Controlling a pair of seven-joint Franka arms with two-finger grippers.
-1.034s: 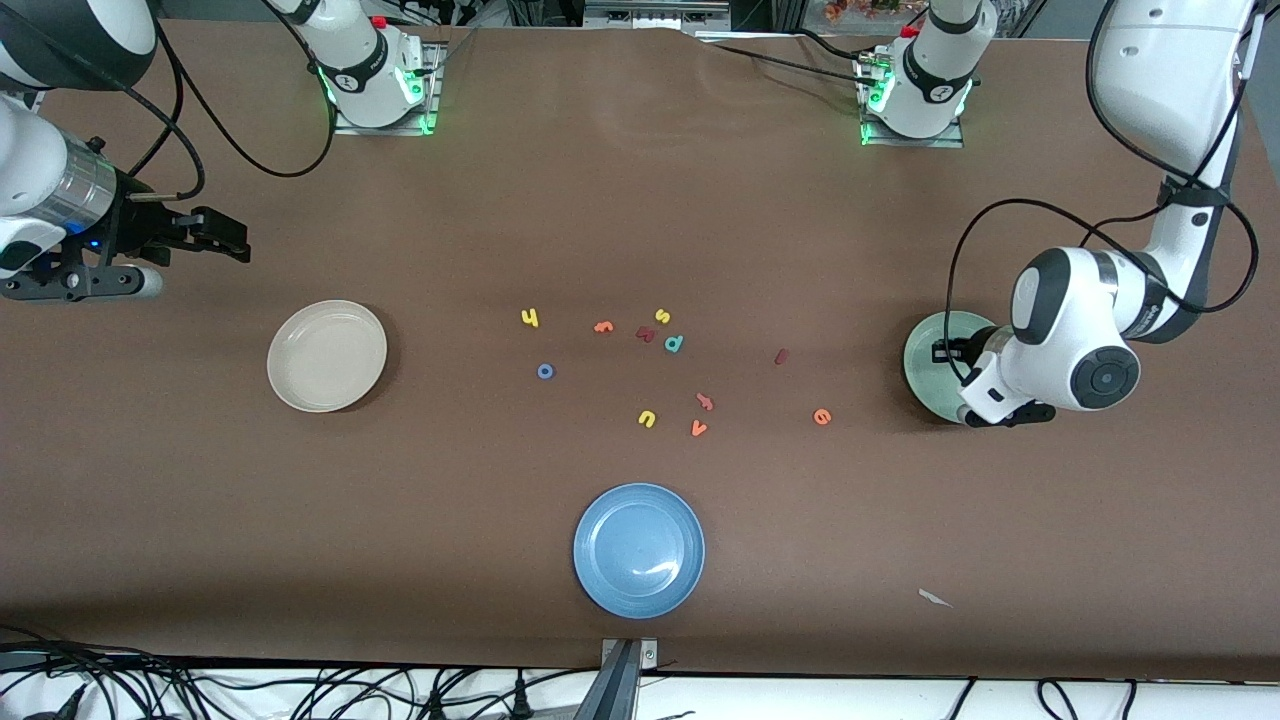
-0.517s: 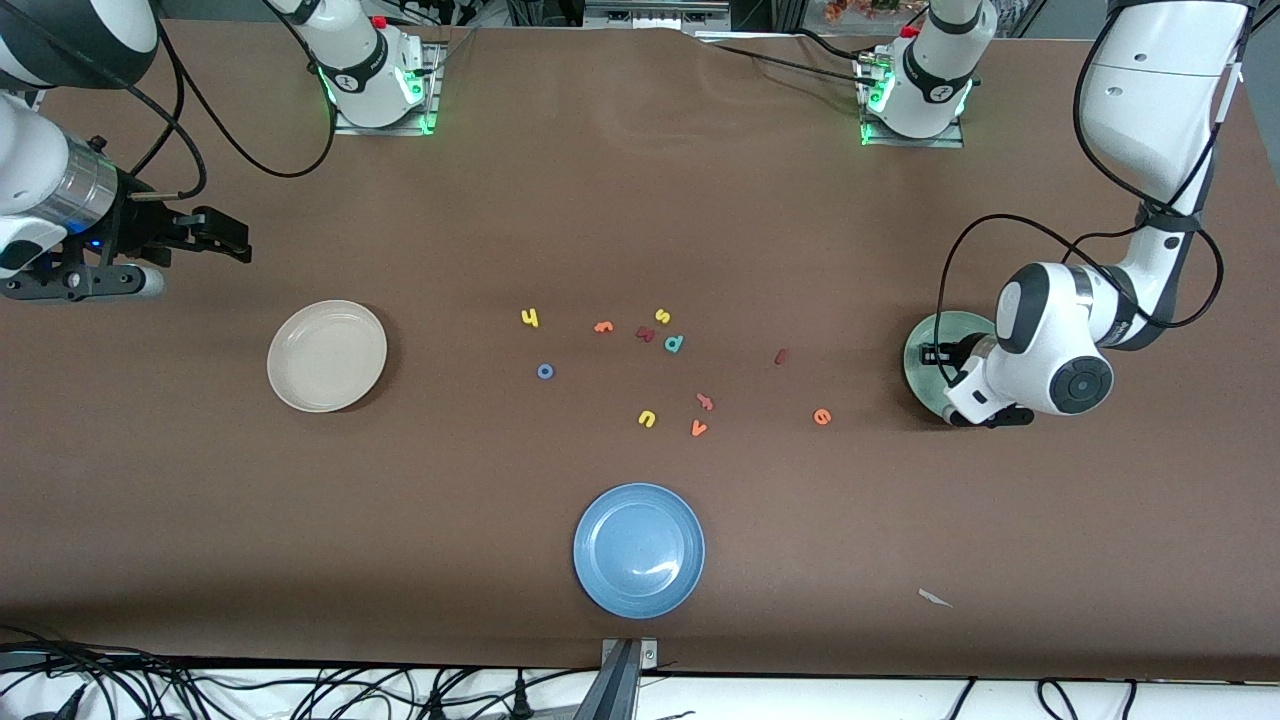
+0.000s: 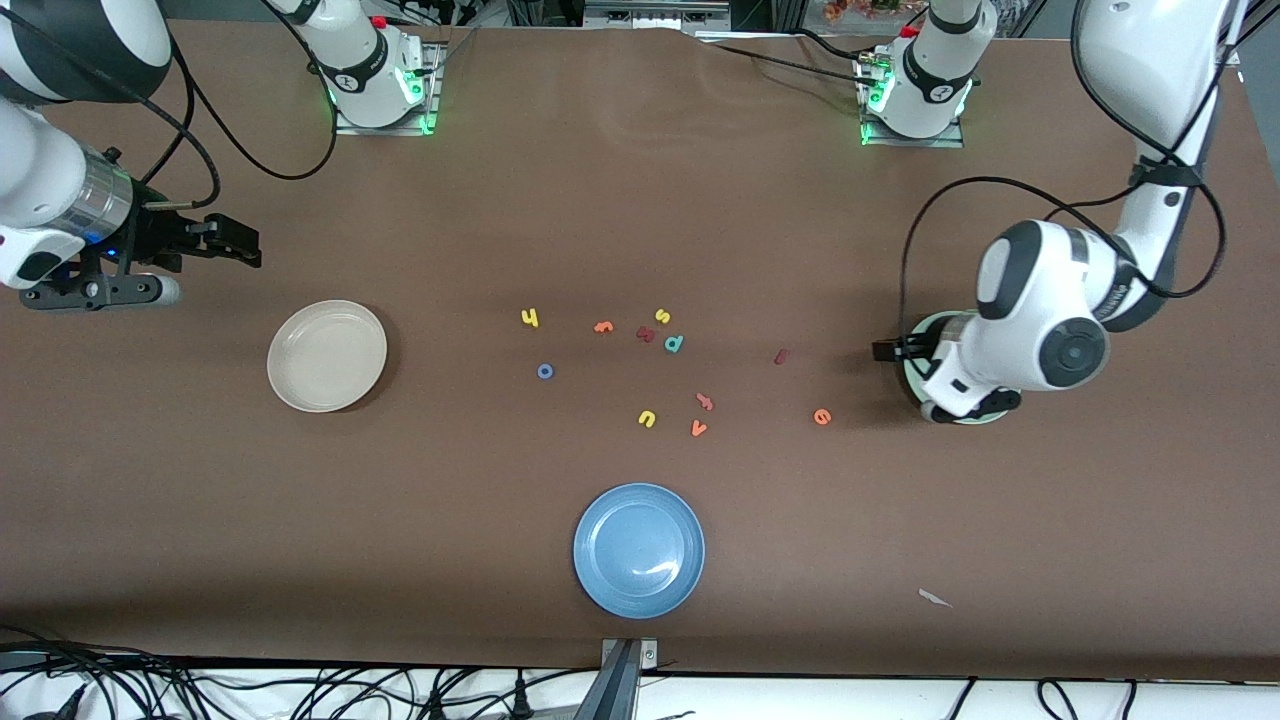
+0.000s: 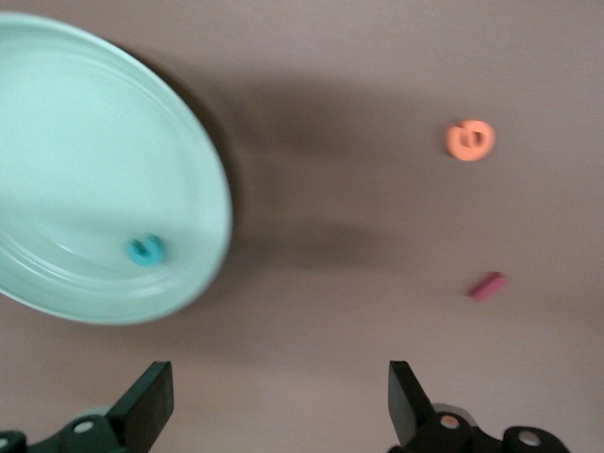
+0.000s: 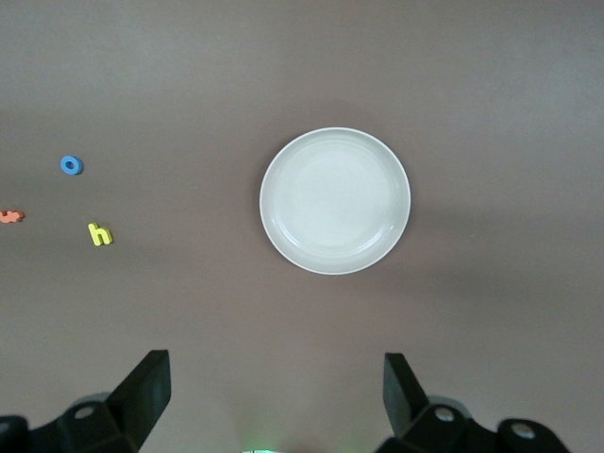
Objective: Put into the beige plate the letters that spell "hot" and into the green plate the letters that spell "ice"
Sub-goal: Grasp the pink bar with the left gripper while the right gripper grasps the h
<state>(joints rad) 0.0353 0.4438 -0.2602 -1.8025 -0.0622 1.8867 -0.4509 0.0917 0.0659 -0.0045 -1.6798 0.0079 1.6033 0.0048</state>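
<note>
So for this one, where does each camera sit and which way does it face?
Front view: high across the table, facing both arms; shows the beige plate, scattered letters, both bases.
Left wrist view: on the left arm, looking down at the green plate, teal c inside; its open fingers show.
Right wrist view: above the beige plate; open fingers show.
Shared: front and right wrist views both show the beige plate.

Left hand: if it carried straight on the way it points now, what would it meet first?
Probably bare brown table. The open left hand points down just past the rim of the round mint-green plate; the small dark red bar letter lies off to one side.
</note>
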